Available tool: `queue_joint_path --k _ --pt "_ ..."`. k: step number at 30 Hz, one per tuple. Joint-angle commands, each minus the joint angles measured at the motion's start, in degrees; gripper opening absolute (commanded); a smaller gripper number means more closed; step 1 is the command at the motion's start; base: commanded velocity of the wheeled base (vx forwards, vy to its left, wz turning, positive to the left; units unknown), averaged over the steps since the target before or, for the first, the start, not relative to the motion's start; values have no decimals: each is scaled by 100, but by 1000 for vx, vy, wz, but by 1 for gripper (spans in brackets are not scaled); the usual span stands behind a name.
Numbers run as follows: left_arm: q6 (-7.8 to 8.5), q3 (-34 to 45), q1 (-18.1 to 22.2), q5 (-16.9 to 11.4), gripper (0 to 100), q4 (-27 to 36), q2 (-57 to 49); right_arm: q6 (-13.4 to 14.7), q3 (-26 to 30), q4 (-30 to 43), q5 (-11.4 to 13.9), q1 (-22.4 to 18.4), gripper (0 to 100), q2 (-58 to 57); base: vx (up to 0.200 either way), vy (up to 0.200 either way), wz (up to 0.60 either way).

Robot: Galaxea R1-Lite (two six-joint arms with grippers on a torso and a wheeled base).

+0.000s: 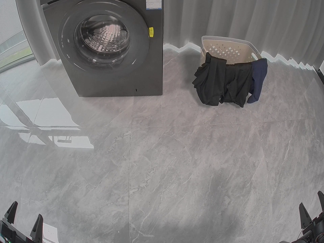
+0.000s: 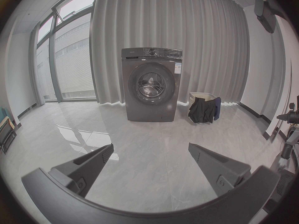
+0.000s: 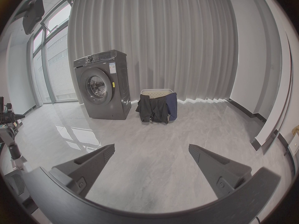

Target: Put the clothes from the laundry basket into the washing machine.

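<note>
Left end effector (image 1: pixel 24 216) is sitting low at the near left corner of the head view, fingers spread wide, holding nothing and touching nothing. In its own wrist view (image 2: pixel 150 147) both fingers are pointing forward over the floor (image 1: pixel 175 172), so the arm is hanging low and pulled back, well apart from everything.

Washing machine (image 1: pixel 104 41) is standing at far left on the floor, dark grey, its round door port facing the robot and the shiny drum showing through. The door is shut. It is also showing in the left wrist view (image 2: pixel 151 84) and the right wrist view (image 3: pixel 101 84). A window (image 2: pixel 73 53) is letting in light to the left of it, and a grey curtain (image 1: pixel 243 10) is hanging behind.

Laundry basket (image 1: pixel 226 49), pale with star cutouts, is sitting to the right of the machine, near the curtain and apart from the machine. Black clothes (image 1: pixel 219 81) are draping over its front rim and hanging toward the floor. A navy garment (image 1: pixel 259 80) is hanging at the right end of that rim, touching the black ones.

Right end effector (image 1: pixel 311 202) is sitting at the near right corner, fingers also spread wide, gripping nothing. Its wrist view (image 3: pixel 151 147) is looking across bare floor toward the basket (image 3: pixel 156 93), arm low and far from the clothes.
</note>
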Motion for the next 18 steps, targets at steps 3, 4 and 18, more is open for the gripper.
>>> queue_joint_path --k 3,4,18 --pt "-12 101 0 2 100 -4 -75 -3 101 -1 2 2 100 -86 200 0 0" --pt "-21 101 0 11 100 -4 -75 -3 101 -1 2 2 100 -86 200 0 0" --pt "-109 101 0 11 100 -13 -75 -3 101 -1 2 2 100 -86 200 0 0"
